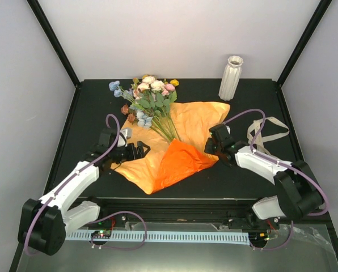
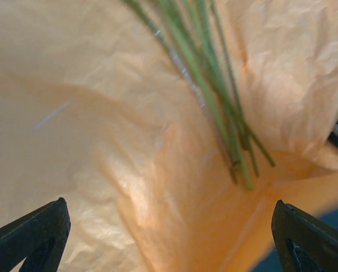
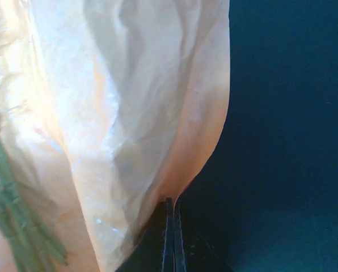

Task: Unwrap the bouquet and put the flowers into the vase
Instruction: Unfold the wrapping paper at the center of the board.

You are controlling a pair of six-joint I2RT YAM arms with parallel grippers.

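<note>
Two claws: the left claw (image 1: 136, 152) and the right claw (image 1: 210, 150), one at each side of the paper.
Left claw: wide open with nothing in it. It hangs just over the left part of the paper, and the ends of the stems lie a little ahead of it.
Right claw: shut tight, and it looks to be pinching the right edge of the paper. Its two fingers (image 3: 157, 252) are pressed flat together.
Paper: a big orange sheet (image 1: 194, 119), crinkly and opened out on the desk. The near part is folded over and shows a brighter orange.
Flowers: pink, cream, yellow and blue ones (image 1: 152, 90), lying on their side. The blooms stick out past the far left edge of the paper.
Stems: thin and green (image 2: 214, 96), lying on the paper in a bunch.
Vase: tall, white and ribbed (image 1: 231, 76). It stands upright at the far right of the desk, well apart from the flowers.
Ribbon: cream (image 1: 268, 126), lying loose on the desk by the right arm.
Desk: black (image 1: 95, 107).
</note>
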